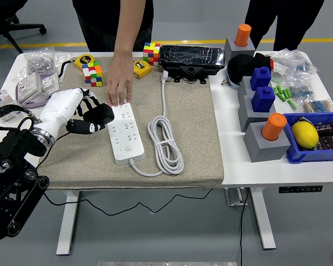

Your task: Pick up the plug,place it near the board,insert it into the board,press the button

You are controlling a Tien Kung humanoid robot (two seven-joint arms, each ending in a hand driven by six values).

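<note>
Left hand point(91, 117) over the beige mat point(194, 138), fingers loosely curled and holding a black plug, tips just beside the left edge of the white power strip point(124, 131). Right hand out of view. Power strip lying lengthwise on the mat, its far end pressed down by a person's hand point(120, 83) reaching from the far side of the table point(255, 169). White cord point(165, 141) coiled on the mat just right of the strip, running up to its own plug point(165, 75) near a black device point(192, 58) at the mat's far edge, well apart from the left hand. Puzzle cubes point(92, 74) and a yellow tape measure point(84, 60) at the mat's far left corner. Blue bin with a lemon point(304, 134) at the table's right end.
</note>
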